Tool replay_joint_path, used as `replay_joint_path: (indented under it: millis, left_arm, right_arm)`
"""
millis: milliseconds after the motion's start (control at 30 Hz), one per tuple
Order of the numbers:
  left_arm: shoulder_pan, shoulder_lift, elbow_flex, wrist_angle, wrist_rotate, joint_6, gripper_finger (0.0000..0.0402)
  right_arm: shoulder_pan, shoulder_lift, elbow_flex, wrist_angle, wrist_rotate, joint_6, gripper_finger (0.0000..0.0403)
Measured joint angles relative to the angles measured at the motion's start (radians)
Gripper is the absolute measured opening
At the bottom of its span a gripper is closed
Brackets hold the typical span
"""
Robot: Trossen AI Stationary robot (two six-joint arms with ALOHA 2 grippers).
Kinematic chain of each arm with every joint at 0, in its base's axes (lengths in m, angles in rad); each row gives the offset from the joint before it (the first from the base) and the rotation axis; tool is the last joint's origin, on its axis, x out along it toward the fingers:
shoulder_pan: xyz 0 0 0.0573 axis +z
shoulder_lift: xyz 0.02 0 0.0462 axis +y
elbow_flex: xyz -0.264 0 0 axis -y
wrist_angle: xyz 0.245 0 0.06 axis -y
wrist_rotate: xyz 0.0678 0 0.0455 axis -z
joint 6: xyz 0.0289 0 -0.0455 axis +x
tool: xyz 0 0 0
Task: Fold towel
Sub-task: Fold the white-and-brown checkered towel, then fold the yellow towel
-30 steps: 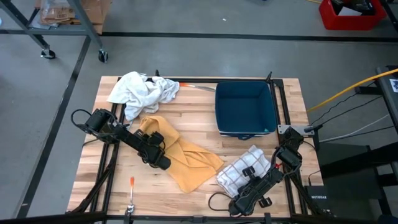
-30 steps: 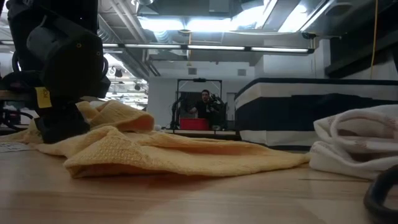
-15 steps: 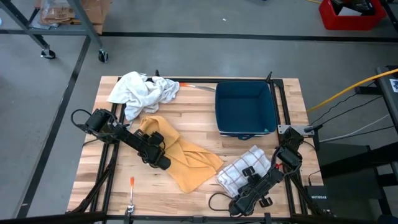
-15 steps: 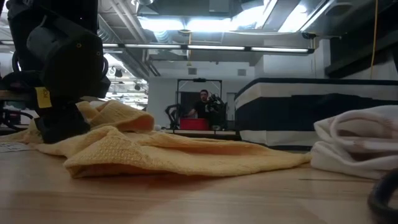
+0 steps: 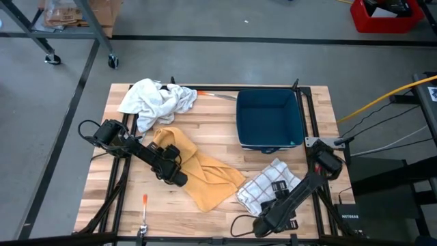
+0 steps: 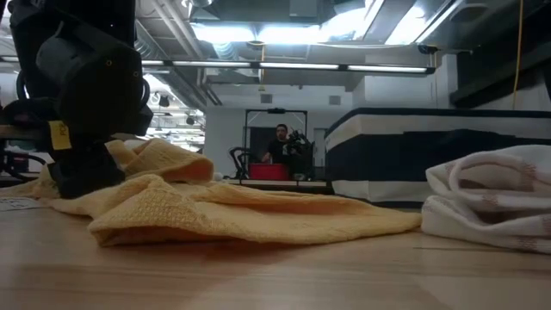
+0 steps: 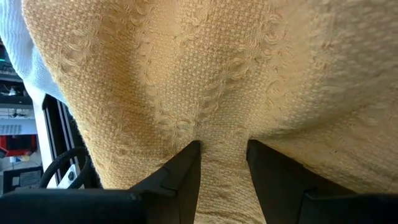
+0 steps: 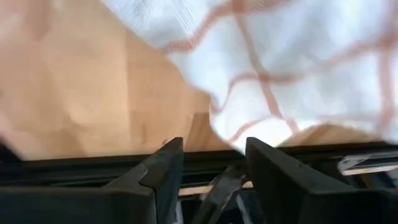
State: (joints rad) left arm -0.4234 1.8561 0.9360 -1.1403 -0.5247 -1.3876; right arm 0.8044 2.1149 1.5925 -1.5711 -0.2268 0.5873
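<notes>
A yellow towel (image 5: 205, 174) lies crumpled mid-table, showing as a low mound in the low view (image 6: 224, 211). My left gripper (image 5: 177, 178) is down on its left part, part open on the cloth (image 7: 222, 163). A white towel with red checks (image 5: 268, 186) lies folded on the table near the right front corner, its rounded folds facing the low view (image 6: 486, 202). My right gripper (image 8: 208, 168) hangs open just above that towel's near edge (image 5: 276, 195), with nothing between its fingers. My left gripper rests part open on the yellow towel (image 7: 222, 146), its two fingers (image 7: 186, 171) apart, coming slanting down from the table's left. The cloth puckers toward the fingers. The towel stays on the table, slack around the fingers; how many layers, I cannot tell.
A crumpled white towel (image 5: 157, 101) lies at the far left, and a dark blue bin (image 5: 270, 121) stands at the far right. An orange-handled tool (image 5: 145, 205) lies near the front edge. Bare wood (image 5: 225, 140) shows between the towels.
My right gripper has lifted up off the checked towel and drawn back a little toward the near right corner, leaving the low view. The checked towel stays on the table, its near edge settled and a little more spread. The left gripper has kept still.
</notes>
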Motion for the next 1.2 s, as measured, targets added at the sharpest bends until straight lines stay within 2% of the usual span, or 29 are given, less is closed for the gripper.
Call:
replay_joint_path:
  millis: [133, 300, 400, 567, 700, 900, 1200]
  left_arm:
    - [0.000, 0.000, 0.000, 0.000, -0.001, -0.016, 0.0129]
    - [0.000, 0.000, 0.000, 0.001, -0.002, -0.018, 0.0129]
    - [0.000, 0.000, 0.000, 0.001, -0.002, -0.018, 0.0129]
    - [0.000, 0.000, 0.000, 0.001, -0.002, -0.030, 0.0129]
    - [0.000, 0.000, 0.000, 0.001, 0.000, -0.046, 0.0129]
    - [0.000, -0.002, 0.002, 0.000, 0.041, -0.045, 0.0129]
    - [0.000, -0.003, 0.002, -0.008, 0.114, -0.066, 0.0129]
  right_arm:
    - [0.000, -0.135, 0.000, 0.001, 0.105, 0.166, 0.0179]
    - [0.000, -0.330, 0.000, 0.002, 0.347, 0.390, 0.0179]
    - [0.000, -0.442, 0.000, 0.002, 0.493, 0.448, 0.0179]
    - [0.000, -0.610, 0.000, 0.000, 0.670, 0.415, 0.0179]
    - [0.000, -0.734, 0.000, 0.000, 0.690, 0.325, 0.0179]
    - [0.000, -0.898, 0.000, 0.000, 0.727, 0.295, 0.0179]
    - [0.000, -1.078, -0.043, 0.001, 0.985, 0.296, 0.0179]
